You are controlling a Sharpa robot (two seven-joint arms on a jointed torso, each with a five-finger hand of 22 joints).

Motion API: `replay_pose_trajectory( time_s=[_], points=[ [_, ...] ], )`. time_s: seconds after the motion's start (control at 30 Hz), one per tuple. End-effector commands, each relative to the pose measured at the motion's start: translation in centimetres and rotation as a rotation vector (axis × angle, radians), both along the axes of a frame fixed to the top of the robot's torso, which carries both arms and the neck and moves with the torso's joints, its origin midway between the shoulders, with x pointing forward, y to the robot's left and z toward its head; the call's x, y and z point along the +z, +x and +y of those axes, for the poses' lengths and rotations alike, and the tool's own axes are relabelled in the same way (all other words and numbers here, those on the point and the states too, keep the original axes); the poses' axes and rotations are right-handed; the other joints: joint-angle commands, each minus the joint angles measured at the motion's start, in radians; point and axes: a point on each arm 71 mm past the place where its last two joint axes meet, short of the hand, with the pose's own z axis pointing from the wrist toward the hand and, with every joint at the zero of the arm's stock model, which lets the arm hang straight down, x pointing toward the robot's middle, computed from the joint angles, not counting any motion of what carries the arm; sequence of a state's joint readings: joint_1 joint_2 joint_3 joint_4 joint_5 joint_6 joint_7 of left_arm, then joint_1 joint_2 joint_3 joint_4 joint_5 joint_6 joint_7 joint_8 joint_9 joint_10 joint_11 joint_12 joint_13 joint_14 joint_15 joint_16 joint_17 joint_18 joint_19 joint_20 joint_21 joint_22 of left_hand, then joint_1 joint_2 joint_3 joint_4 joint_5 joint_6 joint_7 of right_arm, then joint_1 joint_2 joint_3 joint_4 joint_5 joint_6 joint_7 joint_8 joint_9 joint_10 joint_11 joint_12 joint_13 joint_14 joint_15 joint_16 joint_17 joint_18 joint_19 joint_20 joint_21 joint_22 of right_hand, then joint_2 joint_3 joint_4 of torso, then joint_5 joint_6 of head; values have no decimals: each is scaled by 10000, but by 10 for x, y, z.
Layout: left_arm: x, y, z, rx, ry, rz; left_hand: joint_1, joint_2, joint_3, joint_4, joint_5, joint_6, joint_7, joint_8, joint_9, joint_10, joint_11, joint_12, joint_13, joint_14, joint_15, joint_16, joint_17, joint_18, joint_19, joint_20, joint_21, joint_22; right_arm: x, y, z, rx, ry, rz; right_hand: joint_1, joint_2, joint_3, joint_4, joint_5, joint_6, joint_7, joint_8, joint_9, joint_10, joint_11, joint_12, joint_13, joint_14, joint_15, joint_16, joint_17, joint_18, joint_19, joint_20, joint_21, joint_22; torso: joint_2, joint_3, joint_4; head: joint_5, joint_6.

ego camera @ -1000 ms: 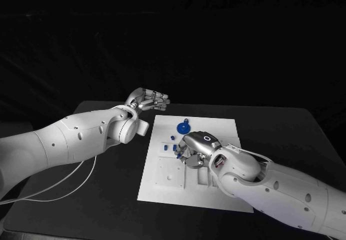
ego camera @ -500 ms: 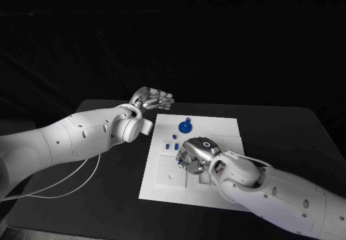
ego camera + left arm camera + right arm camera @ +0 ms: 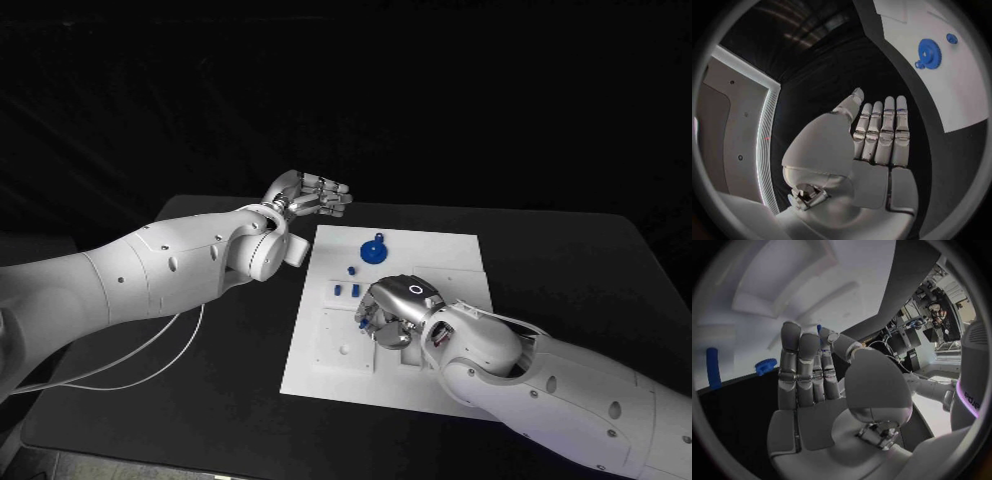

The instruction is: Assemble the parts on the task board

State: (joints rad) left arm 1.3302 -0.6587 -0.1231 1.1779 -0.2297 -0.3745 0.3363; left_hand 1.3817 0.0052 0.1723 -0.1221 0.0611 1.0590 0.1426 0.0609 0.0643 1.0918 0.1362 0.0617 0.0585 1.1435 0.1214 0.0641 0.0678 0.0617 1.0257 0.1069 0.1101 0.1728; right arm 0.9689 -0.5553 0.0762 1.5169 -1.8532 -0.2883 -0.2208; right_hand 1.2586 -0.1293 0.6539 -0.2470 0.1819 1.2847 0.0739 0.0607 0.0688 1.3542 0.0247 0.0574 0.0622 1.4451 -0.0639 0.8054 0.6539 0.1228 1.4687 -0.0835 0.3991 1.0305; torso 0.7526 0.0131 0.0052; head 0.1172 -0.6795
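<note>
The white task board (image 3: 447, 262) lies in the middle of the black table. A blue gear (image 3: 374, 250) sits near its far edge, also seen in the left wrist view as the gear (image 3: 929, 52). Small blue parts (image 3: 340, 291) stand just left of my right hand (image 3: 392, 314), which hovers low over the board's middle. In the right wrist view its thumb meets a finger on a small blue part (image 3: 819, 330). My left hand (image 3: 309, 193) hangs beyond the board's far left corner, its fingers (image 3: 882, 132) straight and together, holding nothing.
In the right wrist view a blue peg (image 3: 714, 368) and a small blue toothed piece (image 3: 766, 365) lie on the board by recessed slots (image 3: 786, 285). A white cable (image 3: 137, 352) trails across the table at the left. Bare black table (image 3: 577, 260) lies right of the board.
My right hand has slid a little toward the near side of the board. The left hand has stayed in about the same place.
</note>
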Motion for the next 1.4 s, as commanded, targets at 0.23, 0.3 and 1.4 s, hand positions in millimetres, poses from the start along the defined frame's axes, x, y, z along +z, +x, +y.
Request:
replay_pose_trajectory(
  time_s=[0.23, 0.3, 1.4],
  points=[
    [2, 0, -1, -7, -80, -40, 22, -9, 52, 24, 0, 18, -51, 15, 1, -41, 15, -31, -1, 52, 3, -17, 7, 87, 9, -22, 48, 16, -3, -1, -2, 61, -299, 0, 9, 54, 3, -69, 35, 75, -5, 32, 17, 37, 2, 34, 9, 17, -51, 6, -8, 138, 303, -76, -34, 8, -5, -11, 9, 36, -48],
    [2, 0, 0, -5, -79, -38, 22, -9, 52, 24, 0, 18, -51, 15, 1, -41, 15, -31, -1, 52, 3, -17, 7, 87, 9, -22, 48, 16, -3, 0, -3, 52, -326, 20, 2, 64, -7, -88, 32, 74, -5, 30, 16, 40, 1, 34, 9, 17, -52, 7, -12, 144, 308, -76, -52, 22, -5, -13, 7, 36, -46],
    [1, 1, 2, 27, -56, 36, 46, -3, 16, 55, -7, 15, -46, 15, 1, -96, 30, -28, 1, 15, 20, -16, 9, 95, -55, 0, 109, -9, -2, -5, -3, 127, -284, 108, -14, 83, -22, -111, 38, 74, -6, 31, 17, 42, 0, 35, 10, 18, -53, 3, -25, 150, 313, -77, -87, 54, -11, -10, 5, 126, -219]
  ],
)
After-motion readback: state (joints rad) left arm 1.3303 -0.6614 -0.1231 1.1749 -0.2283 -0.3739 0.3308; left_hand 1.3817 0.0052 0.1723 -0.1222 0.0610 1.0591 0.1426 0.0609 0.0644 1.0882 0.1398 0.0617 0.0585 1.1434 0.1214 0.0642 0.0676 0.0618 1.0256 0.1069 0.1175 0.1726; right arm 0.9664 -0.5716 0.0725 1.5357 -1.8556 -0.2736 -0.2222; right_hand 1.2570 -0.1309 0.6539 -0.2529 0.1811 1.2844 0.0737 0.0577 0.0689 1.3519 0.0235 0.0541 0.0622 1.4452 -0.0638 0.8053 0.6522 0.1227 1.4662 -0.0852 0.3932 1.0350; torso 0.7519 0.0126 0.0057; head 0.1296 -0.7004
